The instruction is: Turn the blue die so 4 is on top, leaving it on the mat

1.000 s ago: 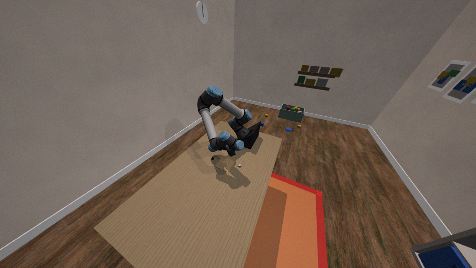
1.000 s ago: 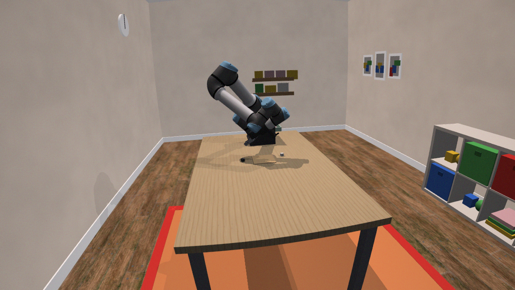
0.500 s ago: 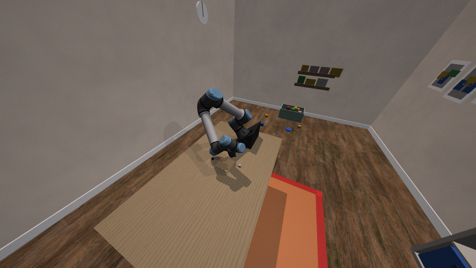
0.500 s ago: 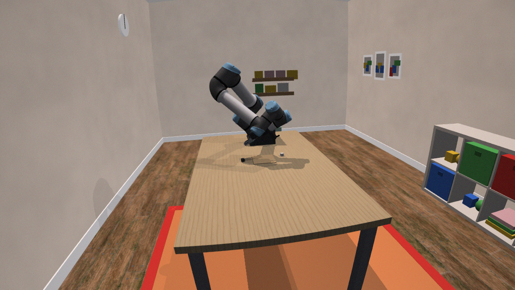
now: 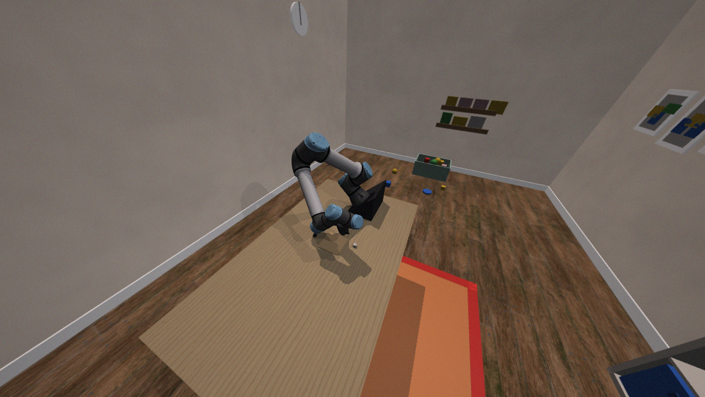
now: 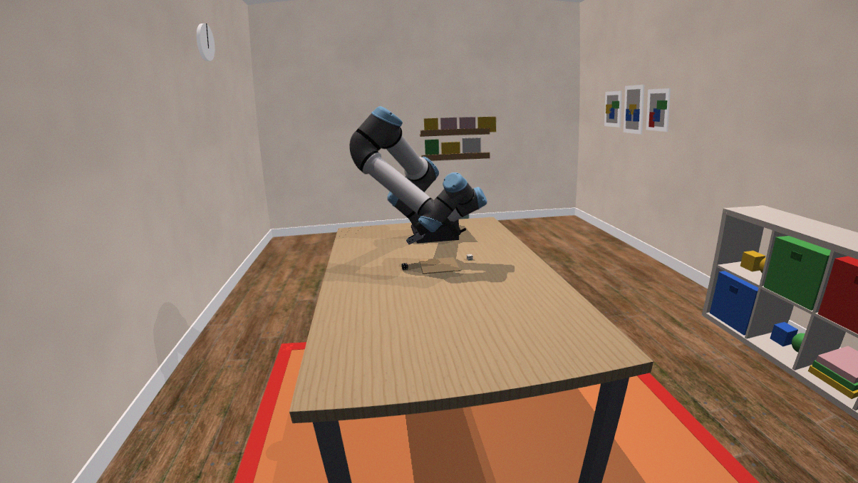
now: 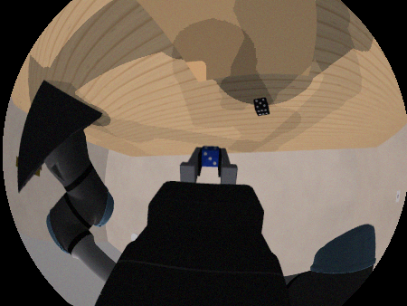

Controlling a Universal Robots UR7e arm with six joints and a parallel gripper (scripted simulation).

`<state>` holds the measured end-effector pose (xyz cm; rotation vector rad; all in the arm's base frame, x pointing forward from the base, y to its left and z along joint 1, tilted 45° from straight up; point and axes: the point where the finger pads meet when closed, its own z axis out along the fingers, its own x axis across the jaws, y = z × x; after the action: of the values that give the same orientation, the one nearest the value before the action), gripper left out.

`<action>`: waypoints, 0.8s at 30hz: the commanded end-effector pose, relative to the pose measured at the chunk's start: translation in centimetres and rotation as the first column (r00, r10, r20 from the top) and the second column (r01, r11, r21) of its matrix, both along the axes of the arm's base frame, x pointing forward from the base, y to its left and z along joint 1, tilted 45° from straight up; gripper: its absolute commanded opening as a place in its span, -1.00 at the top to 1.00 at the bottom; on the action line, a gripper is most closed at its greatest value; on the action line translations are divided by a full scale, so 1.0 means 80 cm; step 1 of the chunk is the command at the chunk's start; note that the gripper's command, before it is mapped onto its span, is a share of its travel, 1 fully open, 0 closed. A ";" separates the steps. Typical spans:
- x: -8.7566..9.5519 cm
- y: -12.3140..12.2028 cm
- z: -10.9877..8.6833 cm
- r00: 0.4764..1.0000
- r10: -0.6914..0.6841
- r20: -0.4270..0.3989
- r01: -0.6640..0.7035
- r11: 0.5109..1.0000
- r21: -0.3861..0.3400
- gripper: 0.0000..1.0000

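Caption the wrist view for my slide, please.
Gripper clamps the blue die, black die beyond.

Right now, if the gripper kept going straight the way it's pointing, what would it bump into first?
Probably the far wall. The gripper, shut on the blue die, points nearly level, past the table's edge. The black die seems off that line, though depth is unclear.

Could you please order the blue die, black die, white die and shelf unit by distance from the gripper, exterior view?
1. Blue die: in the gripper.
2. Black die: left of the mat.
3. White die: right of the mat.
4. Shelf unit: far right.
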<state>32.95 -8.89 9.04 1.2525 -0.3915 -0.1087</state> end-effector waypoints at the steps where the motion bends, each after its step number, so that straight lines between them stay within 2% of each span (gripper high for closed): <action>1: -0.001 -0.022 -0.022 1.000 -0.004 0.000 0.004 1.000 -0.004 0.19; 6: -0.003 -0.041 -0.041 1.000 -0.004 0.000 0.004 1.000 -0.004 0.19; 13: -0.004 -0.054 -0.054 1.000 -0.004 0.000 0.004 1.000 -0.004 0.19; 24: -0.004 -0.059 -0.059 1.000 -0.004 0.000 0.004 1.000 -0.004 0.19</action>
<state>32.45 -13.47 4.42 1.2482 -0.3929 -0.1158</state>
